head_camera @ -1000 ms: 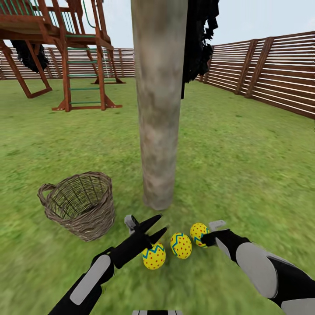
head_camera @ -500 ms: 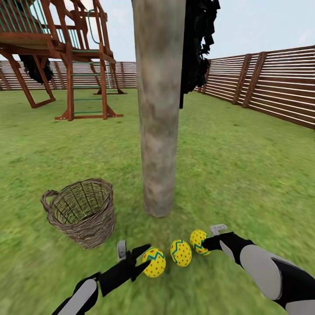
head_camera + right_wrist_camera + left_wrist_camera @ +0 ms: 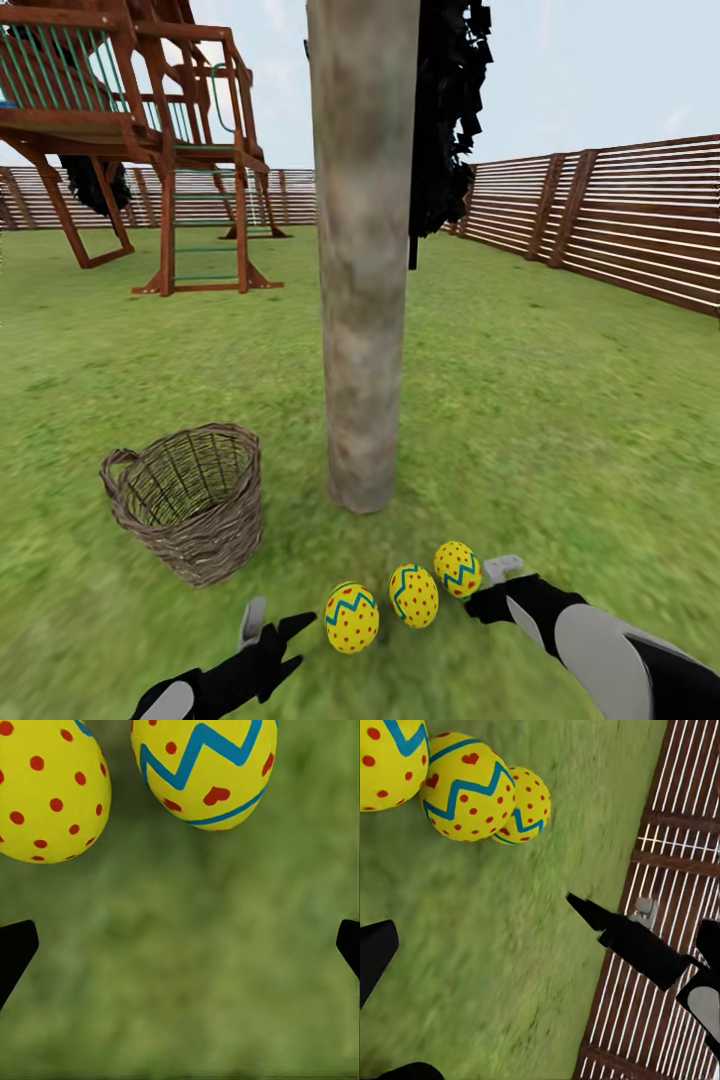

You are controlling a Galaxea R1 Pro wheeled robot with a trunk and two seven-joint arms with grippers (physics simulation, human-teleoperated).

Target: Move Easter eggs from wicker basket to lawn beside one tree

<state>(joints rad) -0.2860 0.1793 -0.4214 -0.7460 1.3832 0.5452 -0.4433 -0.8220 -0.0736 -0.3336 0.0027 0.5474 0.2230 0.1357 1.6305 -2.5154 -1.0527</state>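
Observation:
Three yellow Easter eggs with blue zigzags and red dots lie in a row on the lawn point(image 3: 560, 400) in front of the tree point(image 3: 362, 300): left egg point(image 3: 352, 617), middle egg point(image 3: 413, 595), right egg point(image 3: 457, 569). The wicker basket point(image 3: 190, 500) stands upright to the left of the trunk, and I see only wicker inside it. My left gripper point(image 3: 296, 646) is open, a short way left of the left egg. My right gripper point(image 3: 480, 590) is open just right of the right egg. In the right wrist view its fingers point(image 3: 15, 949) hold nothing, with two eggs point(image 3: 206, 769) just beyond them.
A wooden play set point(image 3: 150, 150) stands at the back left. A brown slat fence point(image 3: 620, 220) runs along the right and back. A dark narrow tree point(image 3: 445, 120) rises behind the trunk. In the left wrist view the eggs point(image 3: 469, 791) lie on grass, with a right gripper finger point(image 3: 615, 930) near them.
The head view has tilted up. My left gripper drew back from the left egg and now stands apart from it. My right gripper eased slightly off the right egg. The eggs stayed put.

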